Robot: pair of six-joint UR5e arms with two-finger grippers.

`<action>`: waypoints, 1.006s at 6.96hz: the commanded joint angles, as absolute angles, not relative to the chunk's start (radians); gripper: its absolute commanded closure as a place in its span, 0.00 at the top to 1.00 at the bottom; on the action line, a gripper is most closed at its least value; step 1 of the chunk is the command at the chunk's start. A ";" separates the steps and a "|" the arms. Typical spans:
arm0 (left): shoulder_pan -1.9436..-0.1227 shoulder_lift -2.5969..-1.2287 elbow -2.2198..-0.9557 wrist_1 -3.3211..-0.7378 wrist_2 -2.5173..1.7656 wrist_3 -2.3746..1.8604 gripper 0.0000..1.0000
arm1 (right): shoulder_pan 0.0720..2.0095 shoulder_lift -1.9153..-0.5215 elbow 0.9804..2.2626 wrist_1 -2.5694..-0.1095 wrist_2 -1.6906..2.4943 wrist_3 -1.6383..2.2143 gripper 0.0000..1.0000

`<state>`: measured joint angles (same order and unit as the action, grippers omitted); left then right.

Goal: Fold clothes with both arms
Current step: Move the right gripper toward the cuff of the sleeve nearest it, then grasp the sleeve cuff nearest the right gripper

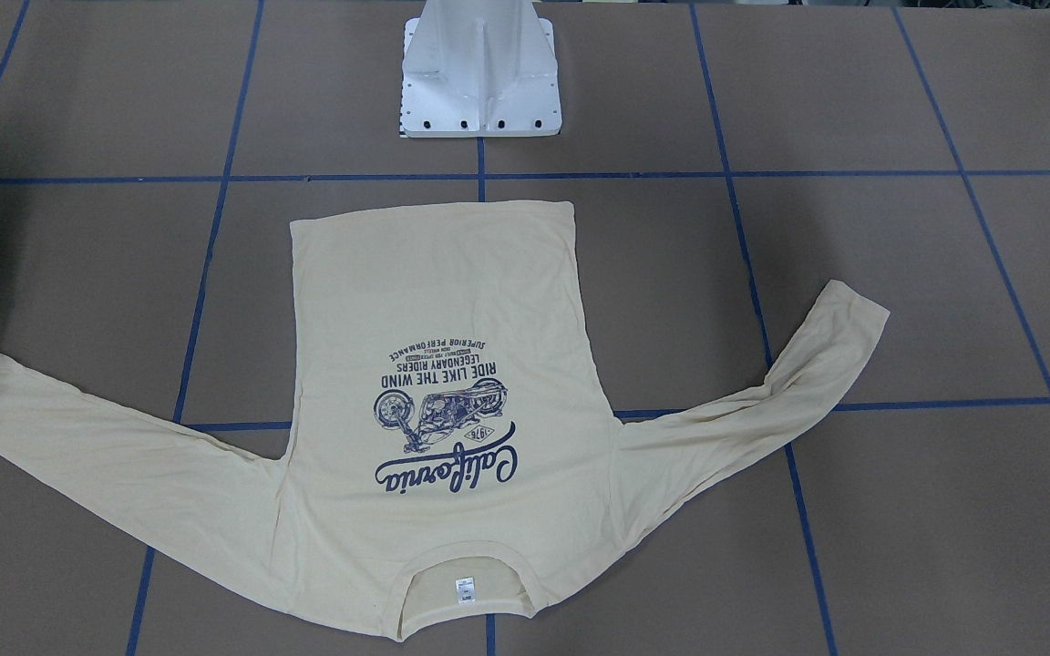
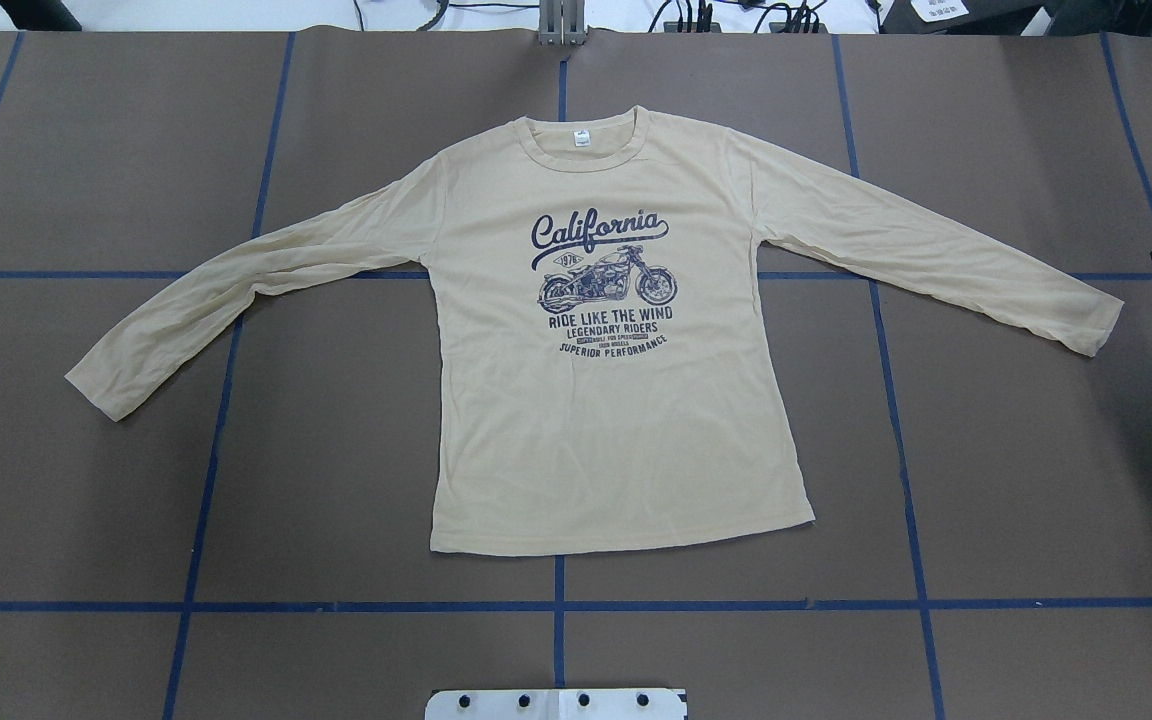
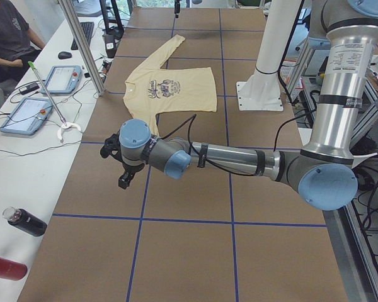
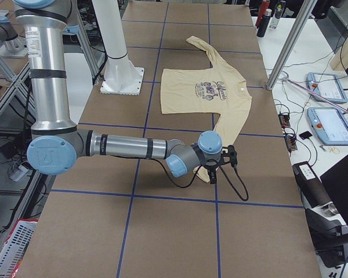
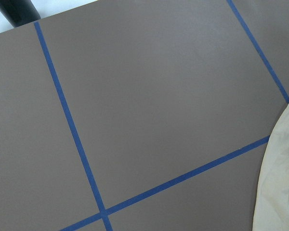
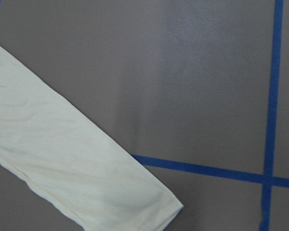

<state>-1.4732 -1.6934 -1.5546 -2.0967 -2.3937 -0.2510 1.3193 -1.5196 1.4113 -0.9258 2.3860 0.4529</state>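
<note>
— Which way must you reach?
— Rightward from my black two-finger left gripper (image 3: 123, 179), jaws wide open: a pale cream-yellow thin-knit long-sleeved T-shirt (image 2: 616, 420), flat, print up, on the brown blue-taped table (image 2: 1036, 480), sleeves spread gripper to gripper. My black right gripper (image 4: 216, 172), wide open too, hangs nearer, by its sleeve cuff (image 6: 149, 207).
— Feel?
— Limp, I'd judge.

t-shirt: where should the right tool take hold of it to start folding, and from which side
Probably the right sleeve's cuff, from above at its outer end. The T-shirt lies flat, print up, sleeves spread, so the cuff is a free edge away from the body, and the right tool hangs close by.
</note>
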 commanded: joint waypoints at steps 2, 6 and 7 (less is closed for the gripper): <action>-1.393 -1.684 -1.555 -2.240 -2.298 -0.477 1.00 | 1.223 -1.508 1.359 -0.858 2.323 0.607 1.00; -1.391 -1.684 -1.555 -2.241 -2.301 -0.477 1.00 | 1.155 -1.506 1.327 -0.857 2.293 0.606 1.00; -1.391 -1.684 -1.557 -2.241 -2.301 -0.477 1.00 | 1.149 -1.503 1.322 -0.857 2.293 0.604 1.00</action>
<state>-1.3919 -1.6844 -1.5560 -2.2410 -2.3010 -0.4769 1.1642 -1.5059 1.3290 -0.8575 2.2942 0.6054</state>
